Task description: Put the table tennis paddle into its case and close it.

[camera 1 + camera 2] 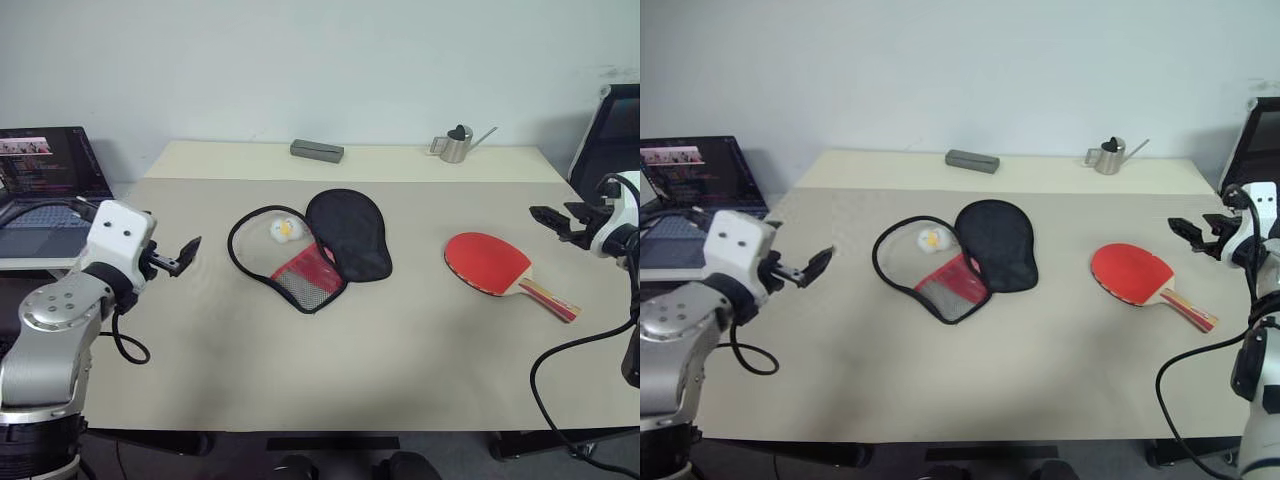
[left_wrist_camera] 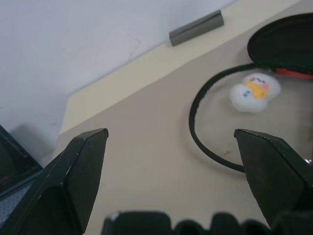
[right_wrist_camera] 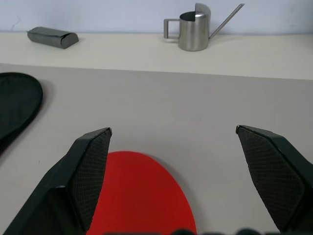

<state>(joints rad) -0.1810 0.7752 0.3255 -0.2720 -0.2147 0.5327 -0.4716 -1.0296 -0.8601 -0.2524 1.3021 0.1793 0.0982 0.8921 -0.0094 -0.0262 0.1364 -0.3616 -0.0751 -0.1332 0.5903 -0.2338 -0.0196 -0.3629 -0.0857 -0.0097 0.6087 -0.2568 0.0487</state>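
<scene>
While both grippers hang above the table with their black fingers spread wide and nothing between them, no step of the task has begun; the right gripper (image 1: 556, 222) hovers at about three o'clock on the table, just off its edge, and the left gripper (image 1: 180, 257) at about nine o'clock. Nearest the right gripper lies the paddle (image 1: 495, 265), flat on the table (image 1: 400, 370) at about three o'clock, red face up, untouched; in the right wrist view its red blade (image 3: 142, 196) sits just below and between the open fingers. Farther out, near the table's centre, the case (image 1: 315, 245) lies unzipped and folded open, well apart from the paddle: the black half toward one o'clock, the other half with its mesh pocket toward ten o'clock; a small white plush toy (image 1: 285, 229) rests on that open half. At twelve o'clock, along the far edge, sit a grey box (image 1: 317, 150) and a small metal watering can (image 1: 457, 144).

The paddle's long axis runs from ten o'clock to four o'clock, blade toward the centre, handle (image 1: 550, 298) pointing to four o'clock, toward the near right corner.

The step in hand appears to be the reach for the paddle; the next move likely calls for the right gripper to come down and close on the blade, then carry the paddle over to the open case.
</scene>
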